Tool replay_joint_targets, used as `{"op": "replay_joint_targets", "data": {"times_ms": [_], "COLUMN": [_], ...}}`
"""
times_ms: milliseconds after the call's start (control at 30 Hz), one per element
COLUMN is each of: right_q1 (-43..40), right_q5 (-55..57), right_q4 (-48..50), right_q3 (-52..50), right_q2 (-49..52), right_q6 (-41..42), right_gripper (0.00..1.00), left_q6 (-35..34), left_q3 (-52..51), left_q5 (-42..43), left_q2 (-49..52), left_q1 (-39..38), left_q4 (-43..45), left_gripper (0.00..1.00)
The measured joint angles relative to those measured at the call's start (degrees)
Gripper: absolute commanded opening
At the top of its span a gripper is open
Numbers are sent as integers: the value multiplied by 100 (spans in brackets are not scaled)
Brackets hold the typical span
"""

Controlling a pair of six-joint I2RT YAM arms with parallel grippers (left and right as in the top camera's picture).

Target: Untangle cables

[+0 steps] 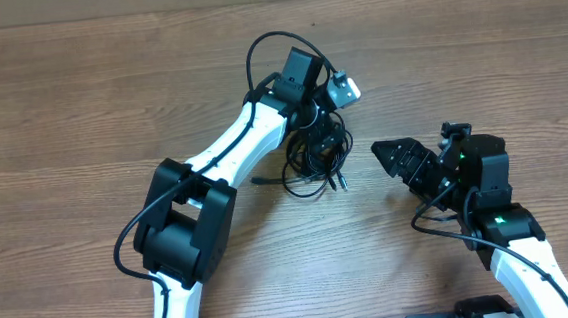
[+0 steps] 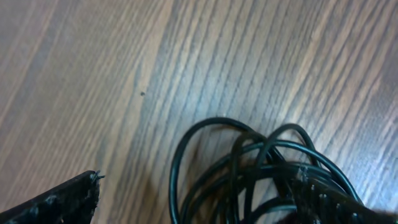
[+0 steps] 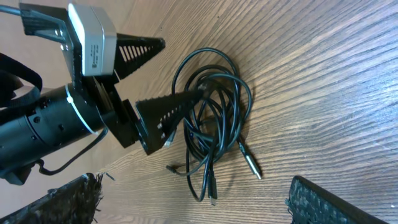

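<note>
The cables lie as one tangled black bundle of loops near the middle of the wooden table, with a few small plug ends sticking out on its near side and one on its left. The left gripper hangs directly over the bundle with its jaws spread wide. One finger overlaps the edge of the coils, and the other stands clear above bare wood. Nothing is clamped between them. The right gripper sits to the right of the bundle, a little nearer and apart from it, pointing toward the cables. Its fingers are spread wide and hold nothing.
</note>
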Motion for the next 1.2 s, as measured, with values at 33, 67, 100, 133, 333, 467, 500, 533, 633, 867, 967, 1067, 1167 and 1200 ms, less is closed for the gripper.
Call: {"op": "replay_joint_targets", "data": {"times_ms": [33,67,100,133,333,467,500,533,633,867,967,1067,1167,1200], "right_q1": [0,0,0,0,0,0,0,0,0,0,0,0,0,0], "right_q5": [0,0,0,0,2,4,2,2,4,-31,-55,-120,-293,-358], "right_q4": [4,2,2,4,4,2,4,2,4,0,-4,-4,13,42], "right_q3": [0,0,0,0,0,0,0,0,0,0,0,0,0,0], "right_q2": [0,0,0,0,0,0,0,0,0,0,0,0,0,0], "right_q6": [2,2,0,2,0,7,4,4,2,24,22,20,-13,-55], "right_gripper": [95,95,95,95,95,95,95,95,91,85,85,85,85,85], "left_q6": [-22,-26,-42,-46,-63,-74,-74,-72,-83,-426,-909,-1596,-2055,-2212], "left_q3": [0,0,0,0,4,4,4,4,4,11,111,354,656,769], "left_q5": [0,0,0,0,0,-96,-168,-234,-483,-1134,-1316,-1408,-1427,-1403], "left_q2": [0,0,0,0,133,378,422,452,474,474,474,437,321,247], "left_q1": [0,0,0,0,0,0,0,0,0,0,0,0,0,0], "left_q4": [-22,-24,-20,-13,223,260,286,328,461,645,391,-136,-693,-887], "left_gripper": [99,99,97,96,89,79,75,69,19,4,4,4,4,4]}}
